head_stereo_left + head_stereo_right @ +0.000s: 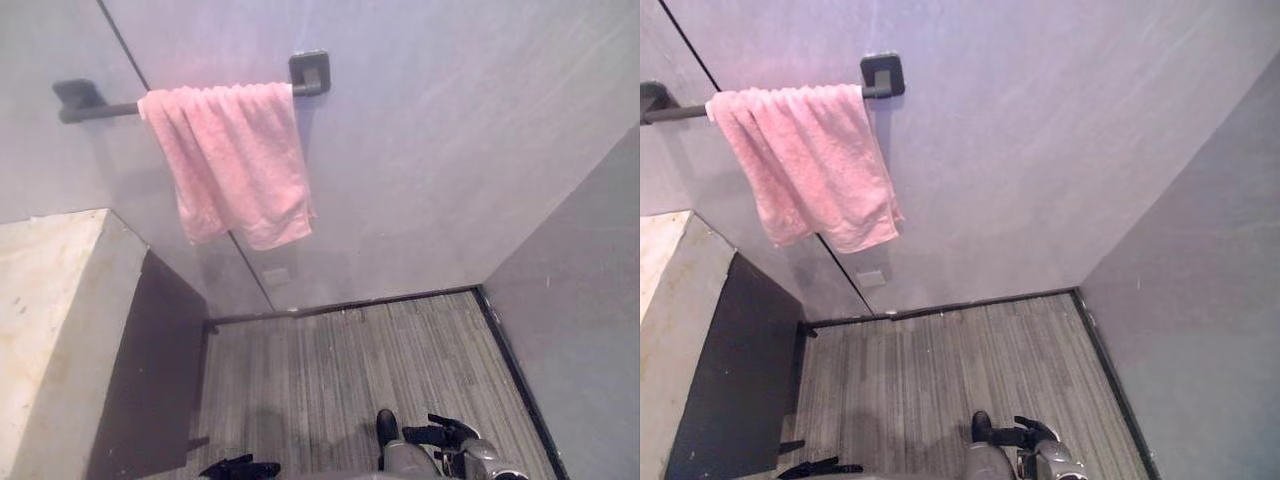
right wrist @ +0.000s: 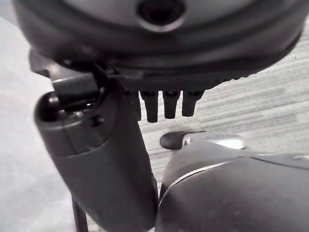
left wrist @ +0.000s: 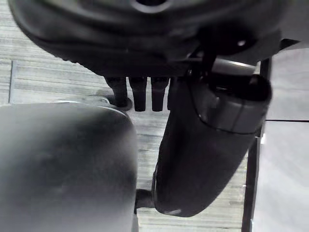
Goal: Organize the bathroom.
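right hand (image 1: 440, 435) sits low at bottom edge of head view, over the striped floor (image 1: 340, 370); in its wrist view fingers (image 2: 164, 104) hang straight & relaxed, thumb alongside, nothing held. left hand (image 1: 240, 467) also low at bottom edge, nr the counter side; its wrist view shows fingers (image 3: 140, 94) straight, loose, nothing in them. pink towel (image 1: 235, 160) hangs draped over dark wall bar (image 1: 95, 110), bunched toward the bar's right bracket (image 1: 310, 72), lower edge uneven, hanging free against grey wall (image 1: 430, 150). pale counter (image 1: 50, 300) w/ dark side panel (image 1: 150, 370) stands to the left, below the bar, well apart from both hands.
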### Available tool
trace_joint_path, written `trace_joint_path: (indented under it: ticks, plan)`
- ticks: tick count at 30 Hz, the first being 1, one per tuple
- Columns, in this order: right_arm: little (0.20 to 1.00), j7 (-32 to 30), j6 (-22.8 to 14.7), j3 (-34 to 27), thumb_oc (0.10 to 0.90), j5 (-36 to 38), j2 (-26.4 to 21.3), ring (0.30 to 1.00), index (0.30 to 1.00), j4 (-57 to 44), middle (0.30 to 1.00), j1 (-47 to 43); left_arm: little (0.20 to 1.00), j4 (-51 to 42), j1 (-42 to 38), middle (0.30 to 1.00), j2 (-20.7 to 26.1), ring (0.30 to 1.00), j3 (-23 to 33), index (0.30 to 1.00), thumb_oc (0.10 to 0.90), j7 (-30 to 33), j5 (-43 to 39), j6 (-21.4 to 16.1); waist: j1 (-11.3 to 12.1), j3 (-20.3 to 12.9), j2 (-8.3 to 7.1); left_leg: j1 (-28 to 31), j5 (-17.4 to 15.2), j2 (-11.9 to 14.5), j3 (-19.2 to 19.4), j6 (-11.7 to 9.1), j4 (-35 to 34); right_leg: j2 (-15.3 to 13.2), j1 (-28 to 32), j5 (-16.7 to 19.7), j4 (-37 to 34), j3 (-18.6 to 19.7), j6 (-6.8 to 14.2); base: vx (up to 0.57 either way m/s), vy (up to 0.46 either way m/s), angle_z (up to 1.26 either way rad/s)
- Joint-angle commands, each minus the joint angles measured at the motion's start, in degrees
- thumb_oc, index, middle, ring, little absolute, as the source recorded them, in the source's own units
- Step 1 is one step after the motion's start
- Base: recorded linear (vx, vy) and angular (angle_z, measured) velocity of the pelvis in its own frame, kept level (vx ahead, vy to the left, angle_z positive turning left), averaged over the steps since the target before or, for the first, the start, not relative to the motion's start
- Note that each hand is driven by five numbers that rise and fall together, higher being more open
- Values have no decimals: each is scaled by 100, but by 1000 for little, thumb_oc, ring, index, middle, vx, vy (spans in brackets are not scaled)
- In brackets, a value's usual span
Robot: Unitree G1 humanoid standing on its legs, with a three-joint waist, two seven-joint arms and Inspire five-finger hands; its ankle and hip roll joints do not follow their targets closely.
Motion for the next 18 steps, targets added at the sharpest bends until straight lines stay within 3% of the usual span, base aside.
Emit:
trace_joint_path:
  ticks: [1, 3, 5, 7, 9, 10, 13, 18]
  plan:
    - [900, -35, 401, 363, 800, -385, -172, 900, 900, 367, 900, 650, 900, -117, 127, 900, 358, 900, 197, 900, 800, 426, -174, -314, -14, -233, -123, 227, 1517, 395, 1, 186, 768, -39, -482, 649, -277, 497, 94, 114, -170, 22]
    - [900, -64, 397, 354, 800, -327, -237, 900, 900, 349, 900, 652, 900, -155, 61, 900, 425, 900, 304, 900, 800, 675, -233, -408, -3, -264, -147, -127, 1896, 514, 62, 145, 1306, 37, -288, 541, -351, 355, -82, 127, -204, 13]
    - [900, -102, 371, 299, 800, -175, -312, 900, 900, 314, 900, 686, 900, -267, -45, 900, 508, 900, 390, 900, 800, 846, -145, -432, 16, -251, -199, -549, 1900, 546, 168, 189, 1475, 80, -17, 396, -401, 205, -193, 121, -168, 27]
    - [900, -204, 322, 183, 800, 103, -416, 900, 900, 326, 900, 670, 900, -467, -204, 900, 600, 900, 423, 900, 800, 909, -81, -440, 86, -185, -229, -813, 1404, 57, 370, 401, 790, 42, 380, 274, -553, 20, -61, 152, -64, 70]
    - [900, -207, 280, 132, 800, 291, -509, 900, 900, 324, 900, 618, 900, -636, -240, 900, 661, 900, 403, 900, 800, 861, -40, -457, 180, -128, -152, -998, 1346, -320, 364, 442, -60, 106, 569, 280, -705, 31, 35, 123, 25, 63]
    - [900, -222, 263, 113, 800, 332, -531, 900, 900, 299, 900, 627, 900, -676, -243, 900, 694, 900, 400, 900, 800, 828, -11, -465, 209, -108, -135, -1128, 1379, -386, 393, 454, -120, 112, 609, 271, -713, -9, 48, 115, 4, 48]
    - [900, -253, 210, 31, 800, 469, -566, 900, 900, 143, 900, 722, 900, -723, -304, 900, 820, 900, 374, 900, 800, 856, 133, -465, 169, -165, -160, -769, 1026, -379, 515, 470, -647, 20, 792, 280, -918, -253, 119, 116, -6, 2]
    - [900, -127, 209, -52, 800, 248, -458, 900, 900, 163, 900, 983, 900, -662, -272, 900, 952, 900, 436, 900, 800, 972, 80, -422, 23, -286, -66, -363, 1024, -251, 699, 377, -1068, 32, 828, 246, -944, -232, 174, 127, 27, -3]
